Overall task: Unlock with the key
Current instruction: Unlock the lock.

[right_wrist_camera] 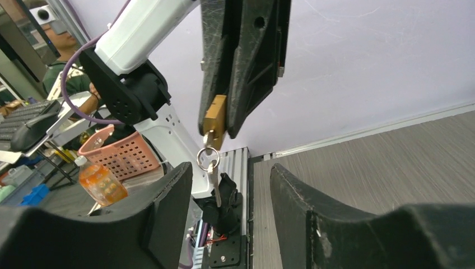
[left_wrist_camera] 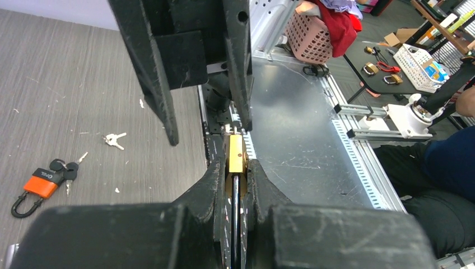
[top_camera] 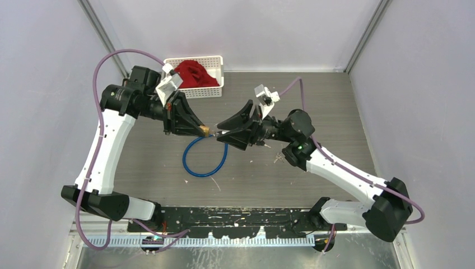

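The padlock (right_wrist_camera: pixel 214 116), brass, at upper centre of the right wrist view, is pinched between the pressed-together fingers of the left gripper (left_wrist_camera: pixel 236 171). The key (right_wrist_camera: pixel 209 139) sits in its lower end, with a spare key (right_wrist_camera: pixel 213 182) dangling beneath. The right gripper (right_wrist_camera: pixel 231 170) stands spread just below, holding nothing. You risk closing on the dangling spare instead of the seated key, or twisting the padlock out of its pinch. The white basket (top_camera: pixel 215 60), upper left of the top view, holds a red cloth (top_camera: pixel 193 74).
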Tool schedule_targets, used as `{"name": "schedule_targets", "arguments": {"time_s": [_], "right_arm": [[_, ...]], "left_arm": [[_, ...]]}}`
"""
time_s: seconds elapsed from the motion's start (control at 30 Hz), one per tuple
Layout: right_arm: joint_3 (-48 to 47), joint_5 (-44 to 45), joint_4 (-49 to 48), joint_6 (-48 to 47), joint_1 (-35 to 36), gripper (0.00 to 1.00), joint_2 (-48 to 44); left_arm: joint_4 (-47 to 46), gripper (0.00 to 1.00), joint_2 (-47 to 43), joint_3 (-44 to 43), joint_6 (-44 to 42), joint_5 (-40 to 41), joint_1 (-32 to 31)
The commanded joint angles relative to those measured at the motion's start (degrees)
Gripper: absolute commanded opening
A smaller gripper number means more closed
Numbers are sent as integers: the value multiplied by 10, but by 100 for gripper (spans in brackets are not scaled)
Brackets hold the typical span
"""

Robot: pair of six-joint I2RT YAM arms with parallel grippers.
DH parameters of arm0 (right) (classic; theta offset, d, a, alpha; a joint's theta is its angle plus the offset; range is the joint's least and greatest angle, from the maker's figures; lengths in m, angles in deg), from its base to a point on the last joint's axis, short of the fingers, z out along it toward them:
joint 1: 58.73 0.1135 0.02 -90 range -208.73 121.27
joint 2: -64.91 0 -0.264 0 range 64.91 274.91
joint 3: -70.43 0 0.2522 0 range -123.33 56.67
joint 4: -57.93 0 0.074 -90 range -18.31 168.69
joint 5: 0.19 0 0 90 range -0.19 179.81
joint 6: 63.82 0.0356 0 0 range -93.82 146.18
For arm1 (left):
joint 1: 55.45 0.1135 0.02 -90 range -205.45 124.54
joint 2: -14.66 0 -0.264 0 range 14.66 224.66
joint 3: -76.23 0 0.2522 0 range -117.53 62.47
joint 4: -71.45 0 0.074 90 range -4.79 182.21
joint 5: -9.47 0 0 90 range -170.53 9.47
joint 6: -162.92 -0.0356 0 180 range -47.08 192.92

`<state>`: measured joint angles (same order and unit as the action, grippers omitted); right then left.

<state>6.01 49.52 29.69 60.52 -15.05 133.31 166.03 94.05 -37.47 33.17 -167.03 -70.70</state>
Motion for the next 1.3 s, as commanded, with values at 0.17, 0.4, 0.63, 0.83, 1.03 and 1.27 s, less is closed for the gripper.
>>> {"name": "schedule_targets", "arguments": {"time_s": [0.17, 0.4, 0.63, 0.83, 1.03, 1.27], "right_arm": [[-65, -45, 105, -68, -3, 41, -25], [-111, -60, 123, -68, -3, 34, 7], [-119, -67, 131, -64, -3, 20, 19], [-125, -67, 133, -60, -2, 9, 30], [-134, -59, 134, -54, 1, 5, 44], [-134, -67, 181, -65, 1, 28, 24]], "left_arm": [[0, 0, -19, -1, -13, -112, 5], [0, 0, -21, 5, -16, -112, 6], [-3, 0, -17, 4, -16, -112, 7], [-7, 0, -15, 8, -17, -112, 8], [-12, 0, -17, 15, -18, -112, 8], [-22, 0, -21, 26, -9, -111, 9]]}}
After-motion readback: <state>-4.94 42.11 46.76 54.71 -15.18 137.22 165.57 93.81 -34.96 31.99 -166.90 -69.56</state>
